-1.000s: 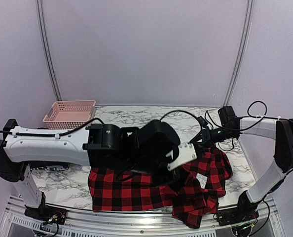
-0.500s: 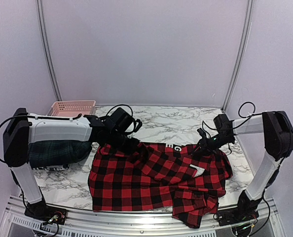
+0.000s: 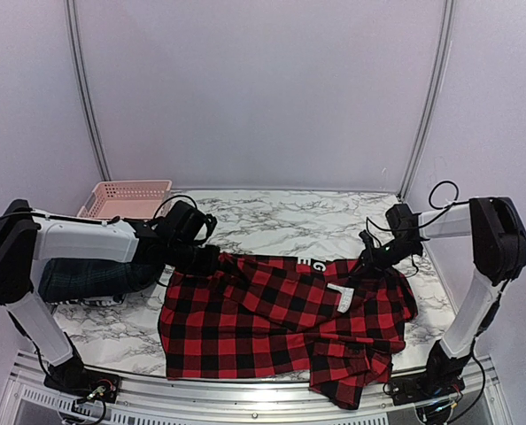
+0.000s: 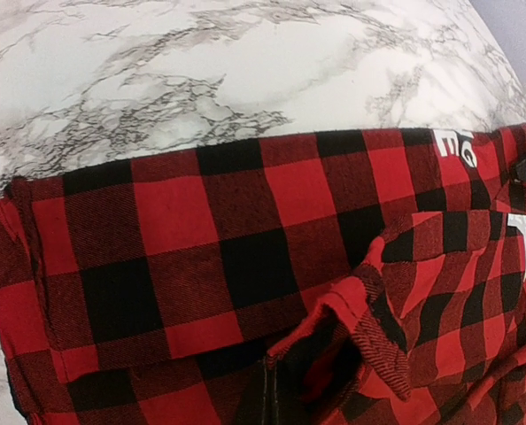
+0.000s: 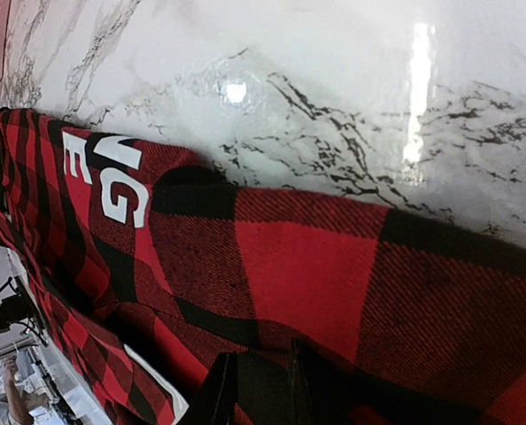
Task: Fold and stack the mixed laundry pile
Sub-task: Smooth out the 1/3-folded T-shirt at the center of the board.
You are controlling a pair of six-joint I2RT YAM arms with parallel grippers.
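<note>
The red-and-black checked shirt (image 3: pixel 263 319) lies spread over the front of the marble table (image 3: pixel 272 217), its white lettering (image 3: pixel 314 263) at the far edge. My left gripper (image 3: pixel 205 259) is shut on the shirt's far left edge; in the left wrist view (image 4: pixel 276 385) a fold of the shirt (image 4: pixel 183 230) rises from the fingertips. My right gripper (image 3: pixel 369 257) is partly open, low over the far right edge. The dark green plaid garment (image 3: pixel 86 276) lies bunched under my left arm. The navy and striped garments are out of view.
A pink lattice basket (image 3: pixel 126 199) stands at the far left corner. The shirt's lower right part hangs crumpled over the table's front edge (image 3: pixel 343 385). Cables loop by the right arm near the right edge.
My left arm has swung from the middle of the table out to the left, pulling the shirt's far edge flat. The green plaid garment now shows. The right gripper has moved lower and a little sideways.
</note>
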